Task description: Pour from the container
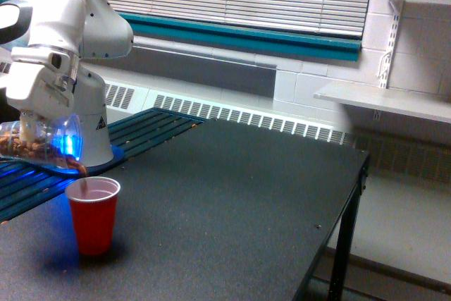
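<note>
Container [39,142] lay tipped in my tool [29,130], gripped; brown bits fell into red cup [92,215] on desk [232,202].

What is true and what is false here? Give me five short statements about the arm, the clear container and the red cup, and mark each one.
1. The container is tipped far over, its mouth toward the red cup. True.
2. The red cup lies on its side. False: it stands upright on the black table.
3. Brown bits are spilling from the container's mouth just above the red cup's rim. True.
4. The gripper holds the red cup. False: it holds the clear container; the red cup stands free.
5. The red cup stands at the table edge on the exterior view's right. False: it stands near the exterior view's left, close to the arm's base.
</note>
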### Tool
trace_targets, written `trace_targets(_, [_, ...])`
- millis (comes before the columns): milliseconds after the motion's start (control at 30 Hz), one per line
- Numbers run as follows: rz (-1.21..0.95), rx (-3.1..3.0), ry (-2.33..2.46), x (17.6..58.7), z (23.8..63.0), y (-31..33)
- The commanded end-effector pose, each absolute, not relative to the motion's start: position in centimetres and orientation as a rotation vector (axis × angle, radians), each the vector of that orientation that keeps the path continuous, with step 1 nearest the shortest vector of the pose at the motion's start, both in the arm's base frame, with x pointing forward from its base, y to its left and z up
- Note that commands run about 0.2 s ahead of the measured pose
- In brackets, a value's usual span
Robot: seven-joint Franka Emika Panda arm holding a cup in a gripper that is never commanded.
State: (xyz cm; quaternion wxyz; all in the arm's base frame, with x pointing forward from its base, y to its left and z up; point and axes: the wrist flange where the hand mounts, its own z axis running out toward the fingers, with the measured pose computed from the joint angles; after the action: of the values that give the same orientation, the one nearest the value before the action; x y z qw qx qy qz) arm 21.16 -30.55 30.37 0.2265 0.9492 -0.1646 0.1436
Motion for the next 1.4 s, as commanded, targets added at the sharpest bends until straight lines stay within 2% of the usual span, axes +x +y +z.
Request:
trace_targets(33, [0.406,2.583,-0.525,20.9,30.7,-31.1])
trace_targets(1400, [0.348,2.568,-0.364,22.7,30.3,-29.5])
